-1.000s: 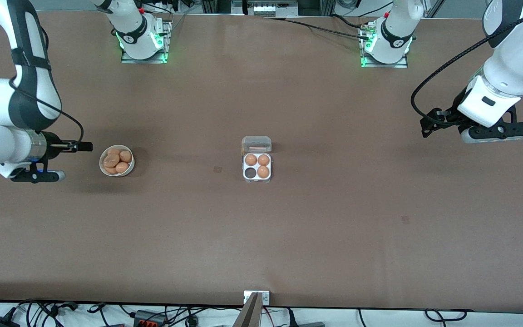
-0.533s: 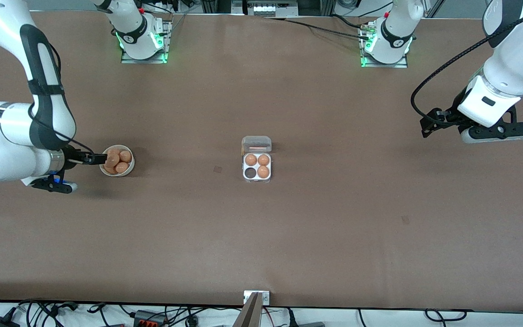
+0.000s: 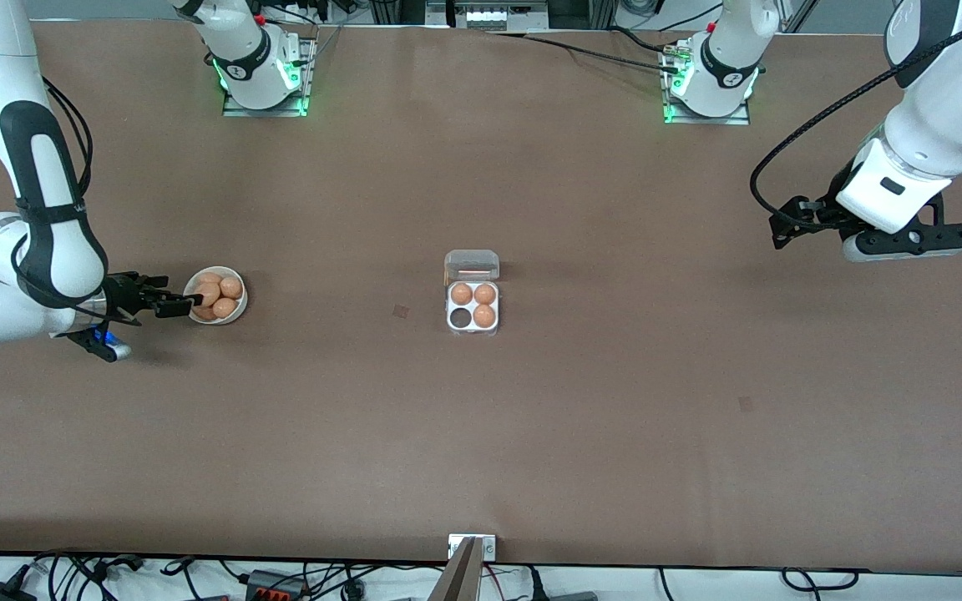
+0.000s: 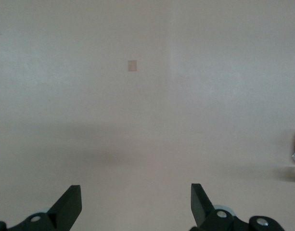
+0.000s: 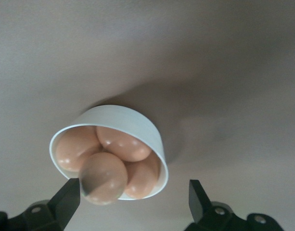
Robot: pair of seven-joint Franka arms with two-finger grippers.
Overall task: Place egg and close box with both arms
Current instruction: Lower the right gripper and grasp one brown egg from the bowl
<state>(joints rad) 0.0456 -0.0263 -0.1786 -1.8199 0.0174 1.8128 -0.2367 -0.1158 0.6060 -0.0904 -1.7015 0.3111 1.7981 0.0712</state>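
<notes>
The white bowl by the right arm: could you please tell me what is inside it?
The white bowl holds orange-brown eggs, piled; four show in the right wrist view. Any egg beneath the pile is covered, so the full count is uncertain. The right pincer hangs open at its rim.

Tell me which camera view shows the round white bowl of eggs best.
The right wrist view: the round white bowl shows large in it, its orange-brown eggs seen close. The front view shows the bowl small at the right arm's end. The left wrist view misses it.

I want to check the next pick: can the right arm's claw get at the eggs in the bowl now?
Probably yes: the right claw hangs open at the bowl rim, and the eggs lie uncovered.
</notes>
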